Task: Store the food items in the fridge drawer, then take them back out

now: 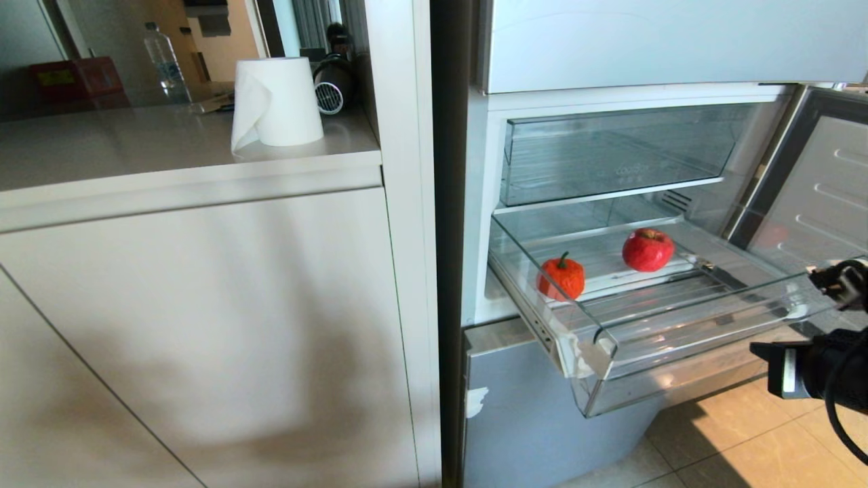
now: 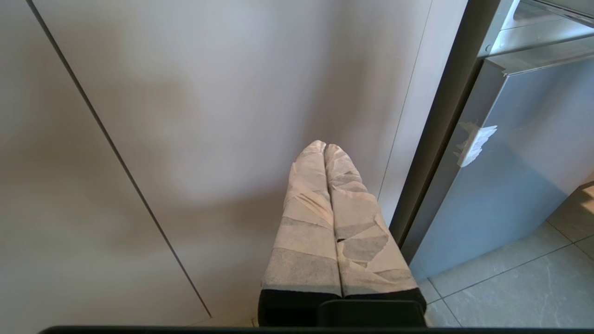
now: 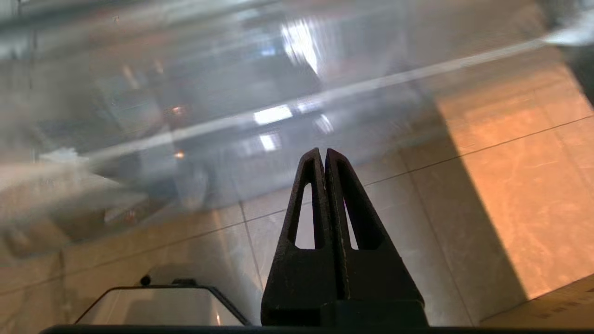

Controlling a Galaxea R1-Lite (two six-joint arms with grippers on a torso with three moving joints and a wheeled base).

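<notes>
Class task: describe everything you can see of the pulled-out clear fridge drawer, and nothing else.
The fridge drawer is wide, shallow, transparent plastic with a ribbed floor, pulled well out of the fridge below a second clear drawer. A white tape scrap sticks to its front corner. Two food items rest inside: an orange one with a green stem and a red one behind it. The right gripper is at its front.

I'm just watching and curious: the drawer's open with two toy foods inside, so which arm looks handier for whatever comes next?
Probably the right. The right gripper, shut and empty, is beside the open drawer that holds the two foods. The left gripper, also shut, faces the cabinet door, away from the drawer.
</notes>
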